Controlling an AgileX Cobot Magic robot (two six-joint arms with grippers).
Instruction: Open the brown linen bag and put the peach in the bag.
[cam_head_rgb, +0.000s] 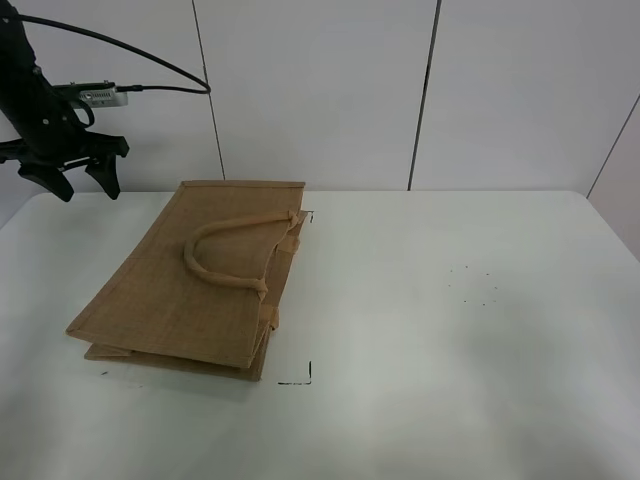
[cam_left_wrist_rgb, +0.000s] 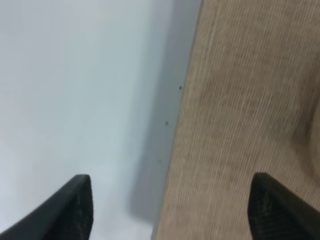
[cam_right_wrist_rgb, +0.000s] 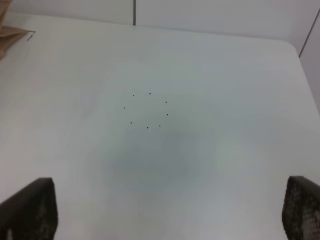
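Note:
The brown linen bag (cam_head_rgb: 195, 282) lies flat on the white table (cam_head_rgb: 450, 350), left of centre, its lighter loop handle (cam_head_rgb: 225, 258) curled on top. My left gripper (cam_head_rgb: 82, 183) is open and empty, raised above the table's far left corner, left of the bag. In the left wrist view the two dark fingertips (cam_left_wrist_rgb: 75, 207) straddle the bag's edge (cam_left_wrist_rgb: 240, 115) from above. My right gripper (cam_right_wrist_rgb: 167, 215) is open and empty over bare table; the arm is out of the exterior high view. A corner of the bag (cam_right_wrist_rgb: 9, 37) shows in the right wrist view. The peach is not in view.
A ring of small black dots (cam_head_rgb: 472, 285) is marked on the table right of centre, also in the right wrist view (cam_right_wrist_rgb: 146, 110). Black corner marks (cam_head_rgb: 300, 378) sit by the bag's near corner. White wall panels (cam_head_rgb: 320, 90) stand behind the table.

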